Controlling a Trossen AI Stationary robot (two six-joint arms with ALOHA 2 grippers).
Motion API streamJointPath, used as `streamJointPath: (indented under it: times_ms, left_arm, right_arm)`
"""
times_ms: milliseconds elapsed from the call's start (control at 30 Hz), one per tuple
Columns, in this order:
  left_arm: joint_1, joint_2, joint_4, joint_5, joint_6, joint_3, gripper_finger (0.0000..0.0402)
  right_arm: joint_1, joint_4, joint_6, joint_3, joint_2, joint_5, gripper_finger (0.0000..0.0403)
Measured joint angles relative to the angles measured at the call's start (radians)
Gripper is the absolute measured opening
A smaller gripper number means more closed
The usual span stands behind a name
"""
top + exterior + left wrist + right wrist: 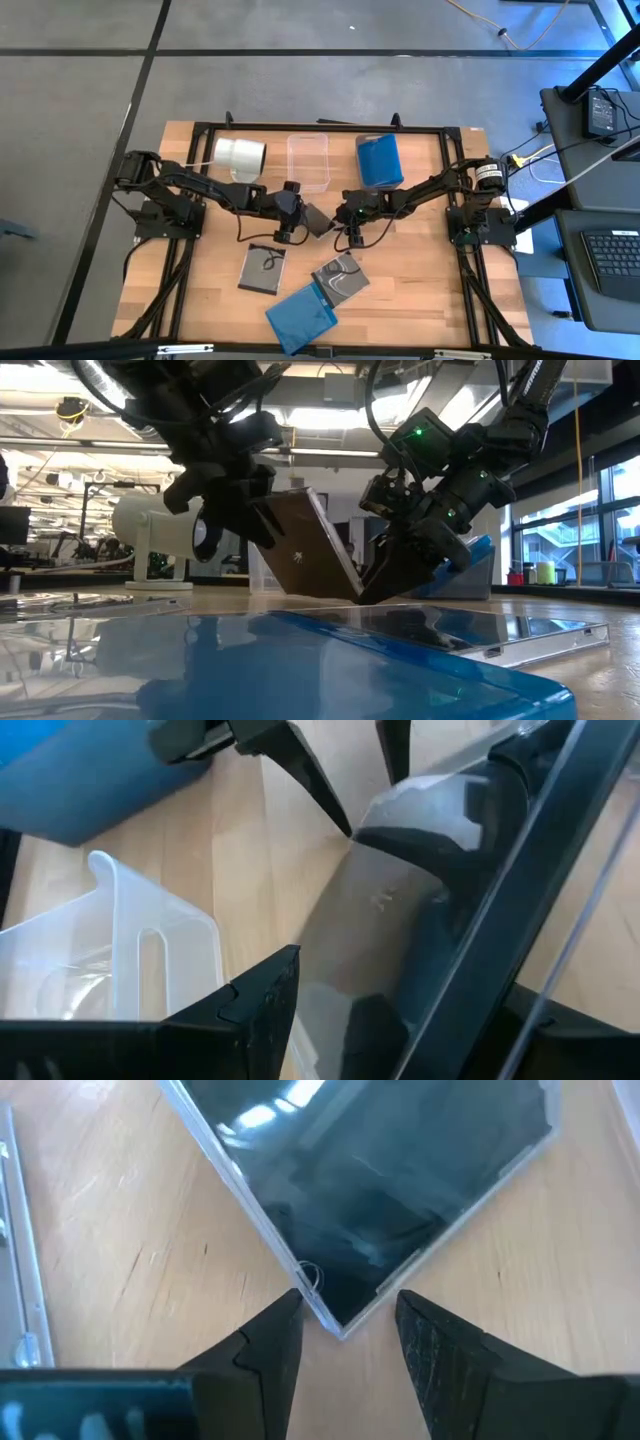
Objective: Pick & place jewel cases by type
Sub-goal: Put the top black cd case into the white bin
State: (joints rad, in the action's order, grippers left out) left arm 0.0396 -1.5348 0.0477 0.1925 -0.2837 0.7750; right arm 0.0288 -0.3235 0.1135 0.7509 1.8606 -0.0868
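A dark jewel case [316, 219] [305, 545] stands tilted at mid-table between my two grippers. My right gripper [350, 222] [345, 1305] is partly closed on its lowest corner. My left gripper [288, 215] [238, 520] is open, with its fingers on either side of the case's raised end [370, 940]. Two dark cases and a blue case [300, 315] lie flat near the table's front edge. My right gripper pinches the case's lowest corner [340, 1318], one fingertip [285, 1320] on each of the two edges that meet there. The fingers slant down from the table's right side. The case rises tilted from that corner toward my left gripper. My left gripper has the case's raised end between its fingers [265, 1005]; whether they touch it I cannot tell.
A clear bin [308, 160] and a blue bin [378, 160] stand at the far edge. A white cylinder [238, 155] lies to their left. The flat cases take up the near middle of the wooden table [420, 290].
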Motion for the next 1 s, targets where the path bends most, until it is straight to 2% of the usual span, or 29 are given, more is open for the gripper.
streamJointPath:
  times_ms: [567, 767, 1000]
  left_arm:
    - [0.071, 0.019, -0.001, 0.093, -0.036, 0.0, 0.0072]
    - [0.11, 0.019, -0.002, 0.17, -0.036, 0.0, 0.005]
    - [0.162, 0.019, -0.008, 0.236, -0.041, 0.0, 0.0036]
  right_arm:
    - [0.0, 0.012, 0.0, 0.0, -0.001, -0.001, 0.0168]
    - [0.001, 0.131, 0.004, 0.0, -0.048, -0.022, 0.0168]
    - [0.001, 0.264, 0.004, -0.005, -0.169, -0.016, 0.0168]
